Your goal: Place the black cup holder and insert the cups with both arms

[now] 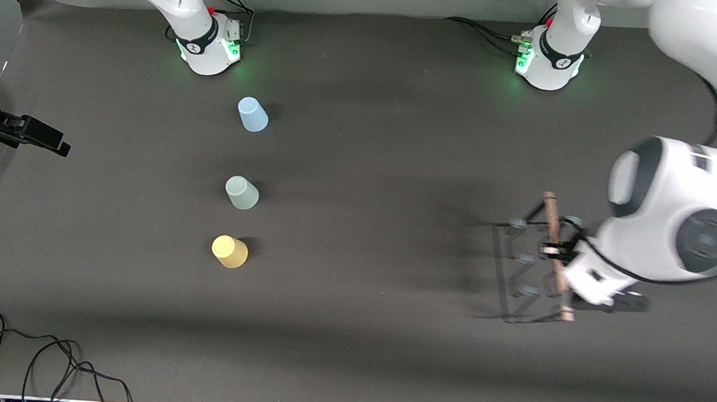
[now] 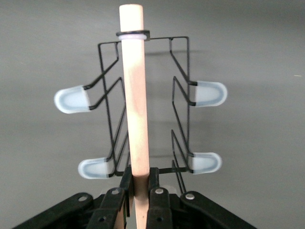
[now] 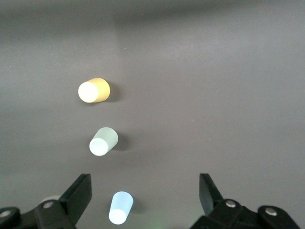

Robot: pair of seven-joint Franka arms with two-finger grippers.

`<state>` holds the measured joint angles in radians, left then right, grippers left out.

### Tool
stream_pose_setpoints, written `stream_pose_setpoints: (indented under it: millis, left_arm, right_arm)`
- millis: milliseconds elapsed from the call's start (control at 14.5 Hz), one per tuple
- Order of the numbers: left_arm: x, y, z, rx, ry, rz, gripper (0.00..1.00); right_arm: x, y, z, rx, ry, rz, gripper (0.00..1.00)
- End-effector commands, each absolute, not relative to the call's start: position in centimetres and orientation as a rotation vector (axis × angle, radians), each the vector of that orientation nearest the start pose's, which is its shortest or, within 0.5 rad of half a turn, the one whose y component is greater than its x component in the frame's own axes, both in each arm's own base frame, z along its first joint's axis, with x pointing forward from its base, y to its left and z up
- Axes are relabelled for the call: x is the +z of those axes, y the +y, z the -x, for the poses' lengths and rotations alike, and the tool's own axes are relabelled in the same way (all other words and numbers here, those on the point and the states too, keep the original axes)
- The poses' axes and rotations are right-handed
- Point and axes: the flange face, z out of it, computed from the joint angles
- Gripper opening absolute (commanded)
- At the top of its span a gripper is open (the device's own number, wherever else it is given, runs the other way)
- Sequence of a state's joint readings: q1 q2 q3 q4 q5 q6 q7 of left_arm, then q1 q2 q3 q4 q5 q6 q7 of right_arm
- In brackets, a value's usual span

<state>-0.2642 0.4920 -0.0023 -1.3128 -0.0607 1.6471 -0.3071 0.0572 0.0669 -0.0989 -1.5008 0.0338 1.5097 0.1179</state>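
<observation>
- The black cup holder [image 1: 534, 264] hangs toward the left arm's end of the table, well apart from the 3 cups, and its base is clear of the table
- The left gripper [image 1: 556, 249] is clamped on the holder's wooden rod [image 2: 136, 100], about midway along it
- 4 pale peg tips [image 2: 71, 99] show in the left wrist view
- Well away from the holder, toward the right arm's end, the blue cup [image 1: 252, 114], green cup [image 1: 242, 192] and yellow cup [image 1: 229, 251] stand in 1 row, upside down
- The right gripper [image 3: 145, 195] waits off to the side of the cups, fingers wide apart and empty
- Risk, as I judge it: the smooth rod could twist in the narrow grip, tilting the holder so it tips on release
</observation>
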Motion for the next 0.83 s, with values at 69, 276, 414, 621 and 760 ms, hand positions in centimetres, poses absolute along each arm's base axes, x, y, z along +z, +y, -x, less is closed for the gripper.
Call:
stream_pose_setpoints:
  millis: [69,276,414,621,760]
  left_arm:
    - [45.6,-26.5,-62.4,0.258,-0.046,3.186,0.00]
    - [44.3,-33.1,-60.2,0.211,-0.073,3.204,0.00]
    - [43.0,-35.5,-59.1,0.180,-0.055,3.214,0.00]
    - [40.6,-39.3,-57.0,0.206,-0.033,3.179,0.00]
    - [38.6,-41.7,-55.2,0.239,-0.010,3.153,0.00]
  right_arm:
    - [61.8,-1.8,-57.0,0.096,0.234,3.107,1.00]
    - [61.8,-1.8,-57.0,0.096,0.234,3.107,1.00]
    - [61.8,-1.8,-57.0,0.096,0.234,3.107,1.00]
    - [61.8,-1.8,-57.0,0.096,0.227,3.107,1.00]
    - [61.8,-1.9,-57.0,0.096,0.229,3.107,1.00]
